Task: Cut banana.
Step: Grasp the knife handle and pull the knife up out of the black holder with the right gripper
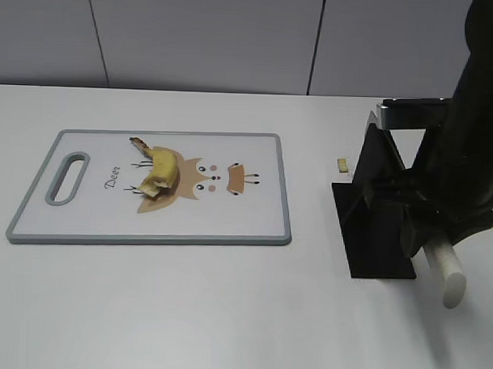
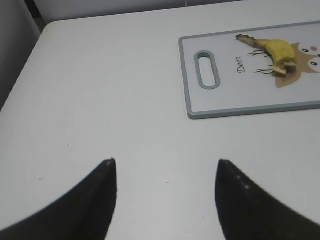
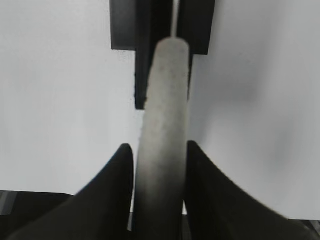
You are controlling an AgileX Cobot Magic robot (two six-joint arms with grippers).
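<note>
The banana (image 1: 159, 172), a short yellow stub with a dark stem tip, lies on the white cutting board (image 1: 147, 239) over its deer print. It also shows in the left wrist view (image 2: 280, 51) at the top right, on the board (image 2: 240, 95). My left gripper (image 2: 165, 162) is open and empty above bare table, left of the board. My right gripper (image 1: 419, 231) (image 3: 159, 145) is shut on the pale round knife handle (image 1: 447, 276) (image 3: 165, 115). The knife's blade end sits in the black knife holder (image 1: 374, 229) (image 3: 145, 30).
A tiny pale crumb (image 1: 342, 164) lies on the white table between the board and the holder. The board has a grey rim and a handle slot (image 1: 68, 177) at its left end. A grey wall runs behind the table.
</note>
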